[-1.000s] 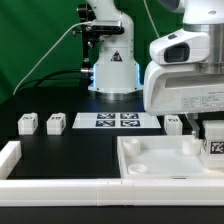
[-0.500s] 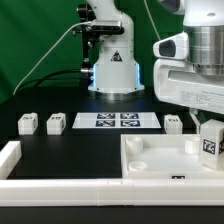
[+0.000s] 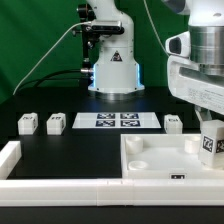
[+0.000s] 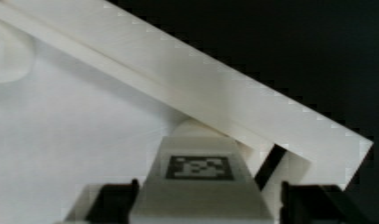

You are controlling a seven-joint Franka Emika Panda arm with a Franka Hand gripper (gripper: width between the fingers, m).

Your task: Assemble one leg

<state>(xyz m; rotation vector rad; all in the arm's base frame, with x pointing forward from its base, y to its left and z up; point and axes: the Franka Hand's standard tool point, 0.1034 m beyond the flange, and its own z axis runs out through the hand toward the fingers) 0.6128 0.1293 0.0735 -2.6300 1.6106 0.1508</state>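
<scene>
My gripper (image 3: 211, 138) is at the exterior view's right, opening around a leg (image 3: 211, 146), a small white post with a black-and-white tag facing the camera. The leg stands on the right part of the large white tray-like tabletop (image 3: 160, 170), near its right edge. In the wrist view the leg (image 4: 200, 168) sits between the two dark fingers (image 4: 111, 200), with the tabletop's raised rim (image 4: 204, 80) running diagonally beyond it.
Three more legs stand on the black table: two at the exterior view's left (image 3: 28, 123) (image 3: 55, 123) and one right of the marker board (image 3: 173, 122). The marker board (image 3: 118, 121) lies mid-table. The robot base (image 3: 112, 70) is behind. A white rail (image 3: 60, 185) borders the front.
The arm's wrist has shifted toward the exterior view's right. The leg stays on the tabletop's right part, between the opening fingers.
</scene>
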